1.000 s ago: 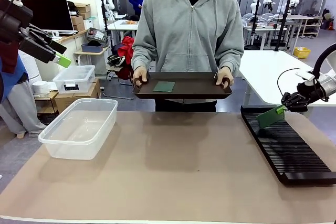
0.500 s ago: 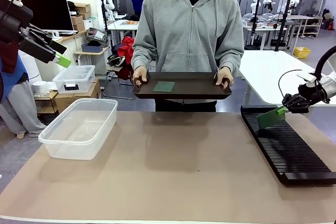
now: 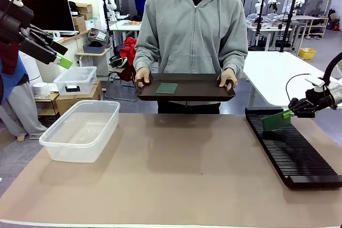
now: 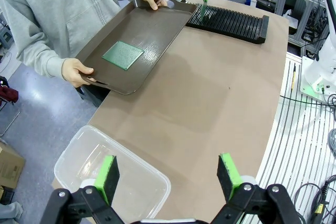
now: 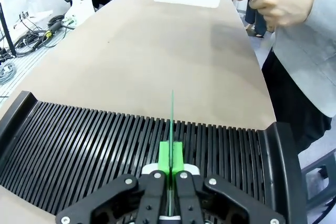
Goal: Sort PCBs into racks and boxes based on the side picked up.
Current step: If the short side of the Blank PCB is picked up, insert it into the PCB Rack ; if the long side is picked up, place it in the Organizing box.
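Front view, right pincer (image 3: 291, 114): is being seen closed tight on the upper end of the held PCB (image 3: 276, 120).
Front view, held PCB: is being gripped at a tilt over the far end of the rack (image 3: 293, 153), its lower edge down at the slots.
Front view, left pincer (image 3: 60, 54): is being held high over the left side of the table (image 3: 176, 180), jaws wide apart, nothing between them.
Front view, tub (image 3: 69, 151): is being seen on the table's left part.
Front view, tray (image 3: 187, 95): is being held level by the person's hands (image 3: 142, 76) beyond the table's far edge, the tray PCB (image 3: 166, 87) lying flat on it.
Left wrist view, left pincer: is being shown fully spread, green pads (image 4: 109, 176) well apart, above the tub's corner and bare table.
Left wrist view, tray PCB: is being seen flat near the tray's middle, apart from both hands.
Right wrist view, right pincer: is being shown pressed shut on the held PCB.
Right wrist view, held PCB: is being seen edge-on and upright, in line with the rack's slots; whether it is seated cannot be told.
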`<state>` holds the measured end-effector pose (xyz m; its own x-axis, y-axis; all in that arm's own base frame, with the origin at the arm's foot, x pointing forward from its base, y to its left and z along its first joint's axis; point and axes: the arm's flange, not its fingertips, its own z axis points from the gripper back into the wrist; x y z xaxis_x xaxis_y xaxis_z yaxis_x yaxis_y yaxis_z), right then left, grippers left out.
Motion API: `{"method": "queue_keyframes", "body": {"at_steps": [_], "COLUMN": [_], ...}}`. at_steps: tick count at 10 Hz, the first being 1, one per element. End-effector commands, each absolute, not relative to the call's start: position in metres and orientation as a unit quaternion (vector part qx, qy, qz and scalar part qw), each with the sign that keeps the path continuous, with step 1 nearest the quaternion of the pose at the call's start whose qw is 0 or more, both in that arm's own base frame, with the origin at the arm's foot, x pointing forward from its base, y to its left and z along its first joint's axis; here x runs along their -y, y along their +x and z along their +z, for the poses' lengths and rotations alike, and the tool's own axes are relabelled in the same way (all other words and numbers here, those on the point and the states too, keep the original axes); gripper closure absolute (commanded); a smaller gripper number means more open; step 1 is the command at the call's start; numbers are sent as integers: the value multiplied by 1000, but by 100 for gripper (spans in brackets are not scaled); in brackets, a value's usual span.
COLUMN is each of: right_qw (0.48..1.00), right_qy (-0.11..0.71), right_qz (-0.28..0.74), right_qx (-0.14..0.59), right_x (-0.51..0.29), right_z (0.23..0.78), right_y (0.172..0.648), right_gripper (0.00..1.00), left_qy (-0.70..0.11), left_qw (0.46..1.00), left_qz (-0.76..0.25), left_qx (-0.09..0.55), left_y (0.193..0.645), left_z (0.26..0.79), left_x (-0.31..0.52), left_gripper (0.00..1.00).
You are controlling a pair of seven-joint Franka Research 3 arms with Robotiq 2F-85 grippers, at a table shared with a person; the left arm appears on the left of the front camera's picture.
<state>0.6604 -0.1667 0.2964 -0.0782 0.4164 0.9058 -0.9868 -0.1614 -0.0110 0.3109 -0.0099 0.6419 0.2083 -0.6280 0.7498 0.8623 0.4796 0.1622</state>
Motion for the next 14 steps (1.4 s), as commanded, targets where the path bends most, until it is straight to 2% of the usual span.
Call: {"method": "queue_keyframes", "body": {"at_steps": [1,14], "right_qw": [542,535], "right_qy": [402,389], "right_qz": [653,676], "right_qx": [345,325], "right_x": [164,163], "right_z": [301,276], "right_y": [662,666], "right_gripper": [98,98], "left_qy": [-148,-148], "left_qw": [763,763], "left_qz": [-488,-488], "left_qx": [397,397], "left_y": [312,312], "left_z": [641,641], "left_x": [10,10], "left_gripper": [0,0]}}
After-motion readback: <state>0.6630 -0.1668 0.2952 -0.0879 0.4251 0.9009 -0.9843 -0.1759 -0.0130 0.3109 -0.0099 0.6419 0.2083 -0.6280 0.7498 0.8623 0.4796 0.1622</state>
